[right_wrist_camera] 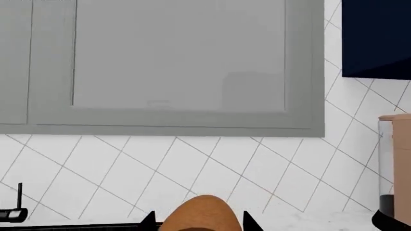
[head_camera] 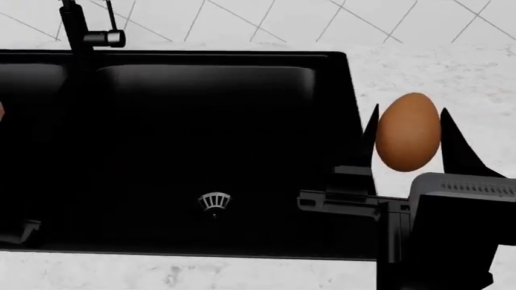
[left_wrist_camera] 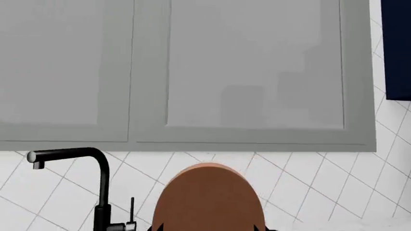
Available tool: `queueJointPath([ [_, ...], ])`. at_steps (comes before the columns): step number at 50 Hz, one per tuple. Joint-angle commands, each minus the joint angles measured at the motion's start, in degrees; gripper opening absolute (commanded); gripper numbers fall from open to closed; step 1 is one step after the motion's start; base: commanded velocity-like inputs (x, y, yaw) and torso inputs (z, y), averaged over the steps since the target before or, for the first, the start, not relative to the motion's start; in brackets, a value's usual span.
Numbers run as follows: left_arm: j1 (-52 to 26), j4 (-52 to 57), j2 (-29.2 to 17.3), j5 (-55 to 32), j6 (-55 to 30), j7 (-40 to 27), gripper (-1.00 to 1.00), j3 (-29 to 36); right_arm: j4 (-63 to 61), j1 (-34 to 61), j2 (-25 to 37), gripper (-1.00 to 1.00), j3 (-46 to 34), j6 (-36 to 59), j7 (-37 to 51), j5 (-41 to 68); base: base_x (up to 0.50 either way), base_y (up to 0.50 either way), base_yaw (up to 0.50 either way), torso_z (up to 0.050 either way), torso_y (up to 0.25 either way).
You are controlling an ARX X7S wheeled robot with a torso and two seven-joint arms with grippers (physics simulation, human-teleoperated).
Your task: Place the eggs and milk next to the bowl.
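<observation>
Just off the right edge of the black sink basin (head_camera: pixel 202 145), over the pale speckled surface (head_camera: pixel 451 66): right pincer (head_camera: pixel 408 136) gripping a smooth tan-brown egg (head_camera: pixel 408 132), dark fingertips (head_camera: pixel 370 130) pressing on both sides, egg held upright. Also holding a second tan-brown egg (left_wrist_camera: pixel 209 199) in the left pincer by the look of the left wrist view, with the black tap (left_wrist_camera: pixel 96 183) just beside it, though not really seeing enough to call that pincer clenched or released. Looking like the carry step for the eggs. No dark wooden bowl or white milk bottle showing anywhere, so probably needing to find the bowl first, then lowering gently beside it and letting go.
</observation>
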Motion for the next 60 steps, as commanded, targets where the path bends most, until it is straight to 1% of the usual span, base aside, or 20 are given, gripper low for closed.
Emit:
queueJointPath([
  [1, 1.6, -0.3, 0.3, -2.5, 0.2, -1.4, -1.0, -0.7, -1.0, -1.9, -0.4, -1.0, -0.3, 0.1, -0.3, -0.9, 0.0, 0.5, 0.0, 0.0, 0.0],
  [10, 3.0, 1.6, -0.7, -4.1, -0.3, -2.1, -1.0, -2.1, -3.0, -2.4, -0.2, -1.0, -0.2, 1.5, 0.2, 0.3, 0.0, 0.5, 0.0, 0.0, 0.0],
  [30, 3.4, 0.2, -0.9, -2.9, 1.3, -1.4, -1.0, -0.7, -2.0, -2.5, 0.0, -1.0, -0.8, 1.0, -0.1, 0.7, 0.0, 0.5, 0.0, 0.0, 0.0],
  [60, 3.1, 0.2, -1.7, -3.8, 1.7, -2.1, -1.0, -0.6, -2.2, -2.0, 0.2, -1.0, -1.5, 1.2, 0.3, 1.3, 0.0, 0.5, 0.0, 0.0, 0.0],
])
